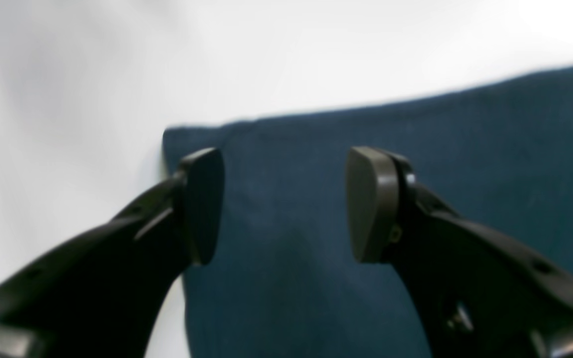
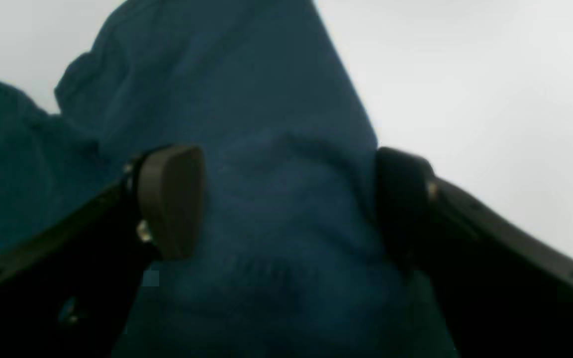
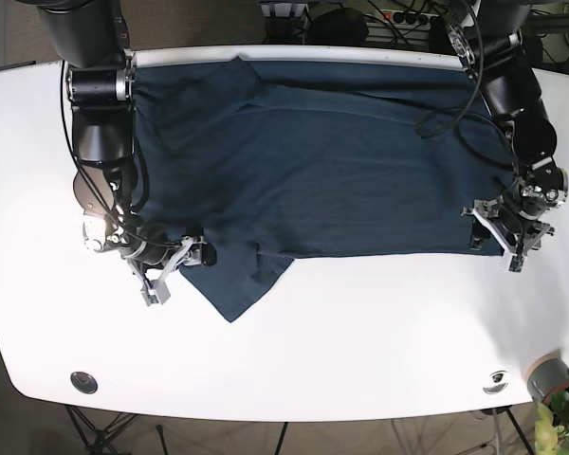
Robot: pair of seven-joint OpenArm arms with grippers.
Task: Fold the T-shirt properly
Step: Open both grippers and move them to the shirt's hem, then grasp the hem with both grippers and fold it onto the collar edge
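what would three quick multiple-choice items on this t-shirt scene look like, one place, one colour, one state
1. Where is the left claw?
A. over a corner of the T-shirt
B. over bare table, far from the cloth
C. beside the plant pot

2. What colour is the T-shirt?
A. red
B. dark blue
C. white

3. How does the right claw stand?
A. shut on a sleeve
B. out of view
C. open, with cloth between its pads

Key: 1 A, the left wrist view shows the shirt's corner below the spread pads; 2 B, all views show dark blue fabric on the white table; 3 C, the right wrist view shows the pads apart and fabric lying between them.
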